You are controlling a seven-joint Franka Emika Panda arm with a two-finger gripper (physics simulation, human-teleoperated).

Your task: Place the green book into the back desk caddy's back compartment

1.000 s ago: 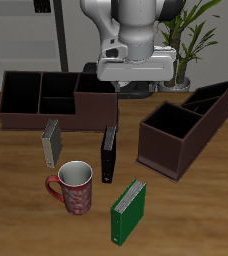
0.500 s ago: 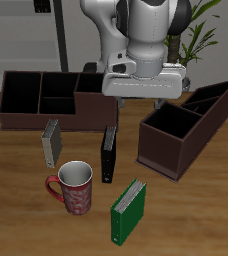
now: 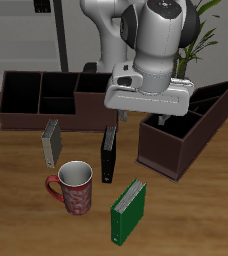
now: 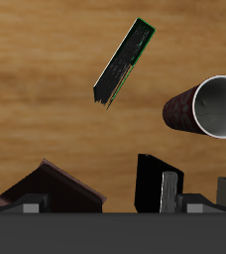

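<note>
Your table [image 3: 16, 200] is plain wood. At about ten o'clock from its middle sits the back desk caddy [image 3: 46, 112], long, low and dark brown, with the small back compartment [image 3: 56, 85] in its middle pair. At three o'clock stands the slant-topped caddy [image 3: 176, 140], same brown.

Your gripper [image 3: 136, 118] hangs above the black book [image 3: 108, 153], between the two caddies; the jaws stand open.

At eight o'clock is the red mug [image 3: 74, 188], with the grey book [image 3: 52, 142] just behind it.

The green book [image 3: 128, 210] stands on edge at six o'clock, near the table's front, untouched: thin, bright green cover, white page edges, a small pale label low on the spine.
</note>
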